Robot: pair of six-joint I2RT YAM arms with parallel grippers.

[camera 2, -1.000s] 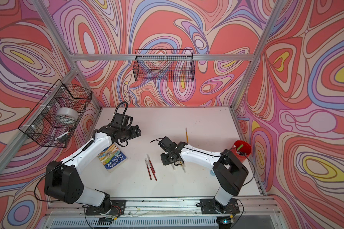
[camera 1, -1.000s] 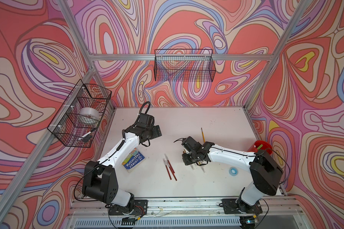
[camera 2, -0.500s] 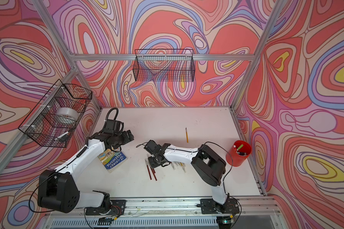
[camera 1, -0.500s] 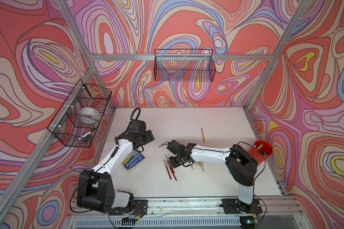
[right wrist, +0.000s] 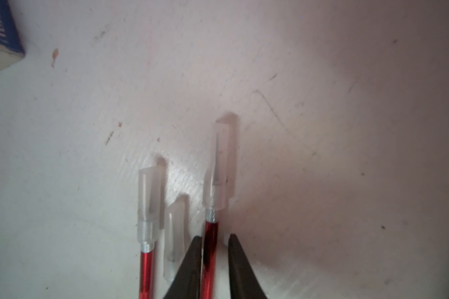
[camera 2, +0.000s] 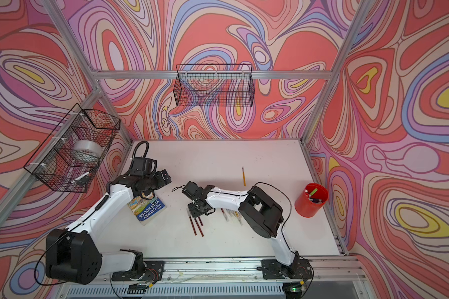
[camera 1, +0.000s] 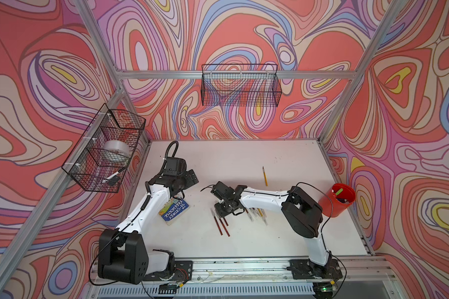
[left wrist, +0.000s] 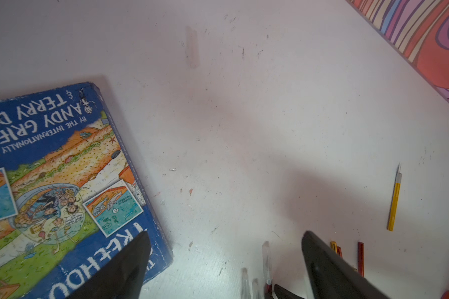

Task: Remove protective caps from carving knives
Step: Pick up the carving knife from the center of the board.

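A red-handled carving knife, its protective cap on, lies on the table between the right gripper's part-open fingers, while the left gripper is held spread wide near the book

1. Dark red carving knife: three, lying in one group on the counter.
2. Yellow carving knife: one, lying alone.
3. Further knives, second group: blurred and partly hidden, count not readable.
4. Protective caps: three in the right wrist view.
5. Wire baskets: two.
6. Tape roll: one.
7. White marker: one.
8. Book: one.
9. Red cup: one.
10. Robot arms: two.
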